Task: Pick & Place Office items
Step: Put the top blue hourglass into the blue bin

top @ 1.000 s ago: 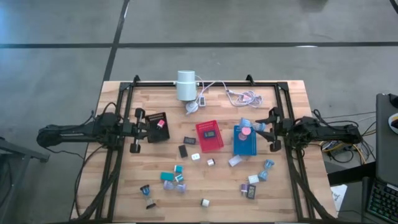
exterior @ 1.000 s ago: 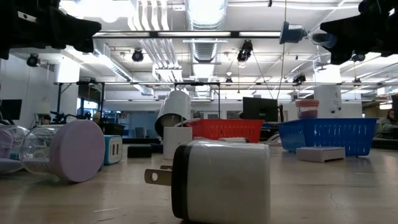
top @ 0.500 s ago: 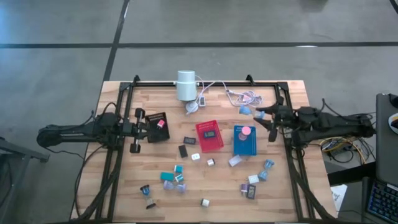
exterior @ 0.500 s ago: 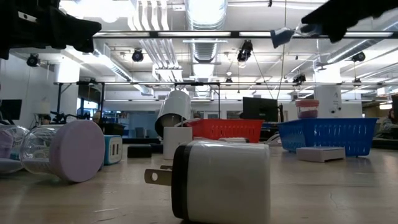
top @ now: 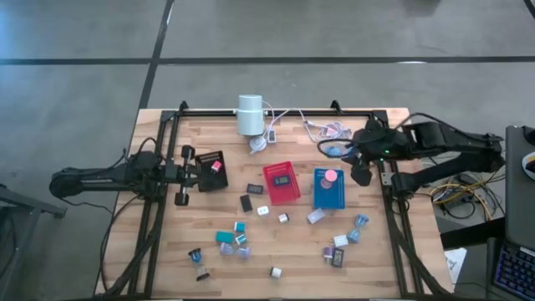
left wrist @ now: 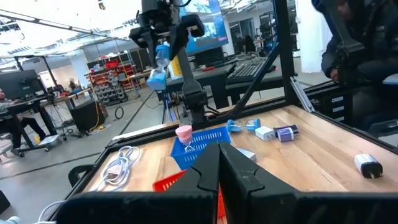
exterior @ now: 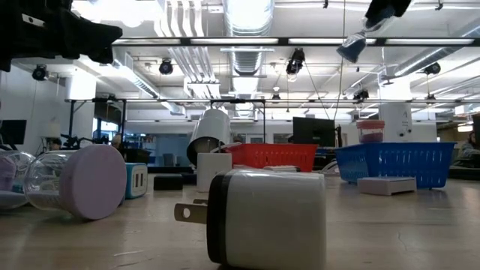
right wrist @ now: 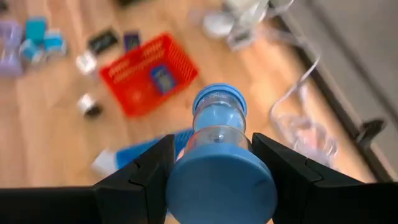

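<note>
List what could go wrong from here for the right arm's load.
1. The right gripper holds a round blue-capped hourglass high above the table; the rounded body could slip and fall.
2. It hangs near the white cables, not over the blue tray; released now, it would likely miss.

One camera looks straight down over the whole wooden table (top: 276, 242). Another sits on its surface, level, very near a white plug-in charger block (exterior: 266, 217). Both show the red mesh tray (top: 282, 182).
</note>
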Motion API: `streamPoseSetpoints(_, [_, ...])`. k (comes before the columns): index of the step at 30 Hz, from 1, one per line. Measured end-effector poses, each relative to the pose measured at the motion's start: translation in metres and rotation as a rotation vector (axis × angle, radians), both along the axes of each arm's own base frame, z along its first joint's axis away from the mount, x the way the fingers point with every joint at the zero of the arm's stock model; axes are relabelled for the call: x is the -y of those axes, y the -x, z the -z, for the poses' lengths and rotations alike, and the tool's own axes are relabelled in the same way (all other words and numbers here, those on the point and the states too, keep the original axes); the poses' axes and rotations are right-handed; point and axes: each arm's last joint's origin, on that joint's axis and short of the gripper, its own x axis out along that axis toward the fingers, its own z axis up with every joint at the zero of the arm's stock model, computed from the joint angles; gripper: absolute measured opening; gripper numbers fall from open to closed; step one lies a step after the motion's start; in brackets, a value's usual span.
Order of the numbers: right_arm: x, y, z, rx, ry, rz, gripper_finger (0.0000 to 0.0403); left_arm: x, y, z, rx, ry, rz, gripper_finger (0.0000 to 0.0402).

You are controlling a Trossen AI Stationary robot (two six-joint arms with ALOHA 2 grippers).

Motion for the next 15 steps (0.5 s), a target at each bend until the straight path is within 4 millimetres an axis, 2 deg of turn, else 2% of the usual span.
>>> streamPoseSetpoints(4, [-0.004, -0.022, -0.009, -0.110, -0.086, -0.033, 0.0188, 0.000, 0.000, 0.000, 0.000, 0.000, 0.000, 0.0009])
streamPoseSetpoints(7, [-0.005, -0.043, -0.009, -0.167, -0.086, -0.059, 0.0188, 0.000, 0.000, 0.000, 0.000, 0.000, 0.000, 0.0009])
streamPoseSetpoints(15, [-0.009, -0.092, 0.018, -0.312, -0.163, -0.131, 0.0188, 0.000, 0.000, 0.000, -0.001, 0.004, 0.000, 0.0009])
